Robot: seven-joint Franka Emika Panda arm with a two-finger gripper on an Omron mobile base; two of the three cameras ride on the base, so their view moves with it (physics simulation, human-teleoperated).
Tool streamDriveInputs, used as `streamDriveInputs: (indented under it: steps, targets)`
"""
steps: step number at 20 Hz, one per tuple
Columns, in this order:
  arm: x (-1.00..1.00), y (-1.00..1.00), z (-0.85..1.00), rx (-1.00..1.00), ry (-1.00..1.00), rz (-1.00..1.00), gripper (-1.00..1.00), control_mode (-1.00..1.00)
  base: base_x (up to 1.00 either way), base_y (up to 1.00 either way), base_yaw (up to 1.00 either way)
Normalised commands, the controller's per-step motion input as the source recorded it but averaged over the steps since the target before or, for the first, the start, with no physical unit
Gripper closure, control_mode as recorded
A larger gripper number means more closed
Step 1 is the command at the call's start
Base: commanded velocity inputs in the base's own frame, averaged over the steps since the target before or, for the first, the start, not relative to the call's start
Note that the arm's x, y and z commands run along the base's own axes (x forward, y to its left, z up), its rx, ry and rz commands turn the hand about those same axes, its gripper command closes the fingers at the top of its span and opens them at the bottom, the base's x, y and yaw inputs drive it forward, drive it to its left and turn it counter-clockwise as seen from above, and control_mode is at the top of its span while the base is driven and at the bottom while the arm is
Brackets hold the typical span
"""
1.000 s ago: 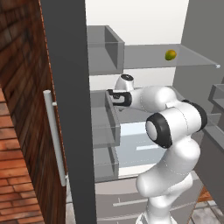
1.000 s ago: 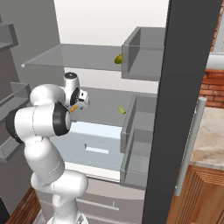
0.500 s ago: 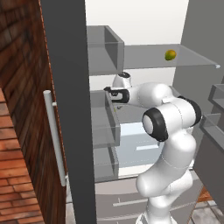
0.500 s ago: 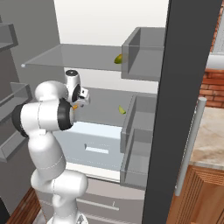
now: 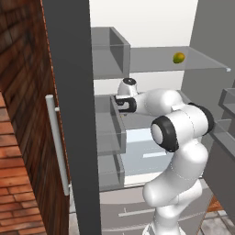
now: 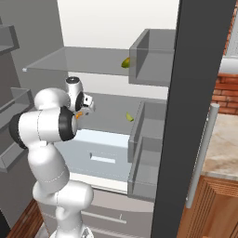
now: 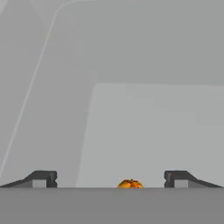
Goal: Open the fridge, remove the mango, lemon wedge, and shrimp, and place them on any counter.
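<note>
I have the shrimp [image 7: 130,183] centred between my wide-open jaws, just ahead on the fridge [image 5: 156,59] shelf; I'd judge a straight reach forward, then close.

- No text, label, brand, number or sign can be read in any of the views.
</note>
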Motion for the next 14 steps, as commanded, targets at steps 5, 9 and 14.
streamDriveInputs:
  steps: [5,9,14]
  targets:
    - [-0.29,0.0,-0.38,0.0,0.0,-0.09,-1.0,-1.0,0.0,0.0,0.0]
    - [-0.22,0.0,-0.25,0.0,0.05,-0.09,1.0,-1.0,0.0,0.0,0.0]
    - [-0.09,0.0,-0.16,0.0,0.16,-0.06,1.0,-1.0,0.0,0.0,0.0]
